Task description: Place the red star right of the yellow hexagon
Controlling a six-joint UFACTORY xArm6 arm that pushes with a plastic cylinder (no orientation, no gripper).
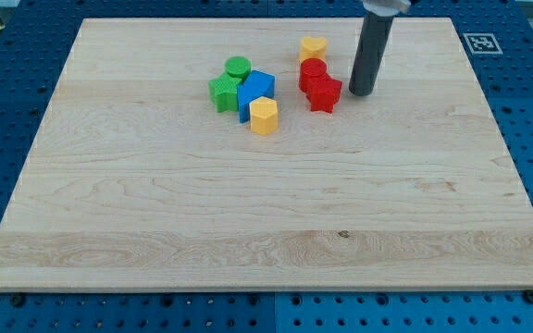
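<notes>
1. no fingers on this rig, so nothing to report as apart, together or clamped; only a dark rod ending in my tip (360, 93), resting on the table (248, 231) near the view's top.
2. red star (323, 93) just to the view's left of my tip, very close, contact not certain.
3. red cylinder (312, 71) touching the star on its upper side; a yellow block (313, 47), shape unclear, just above that.
4. yellow hexagon (264, 116) lower and to the view's left of the star, touching the blue block (255, 91); green star (223, 92) and green cylinder (238, 66) beside the blue one.
5. judged progress: star already on the hexagon's right, but higher up and a gap away; likely left, a nudge down the view to bring it level and closer.
</notes>
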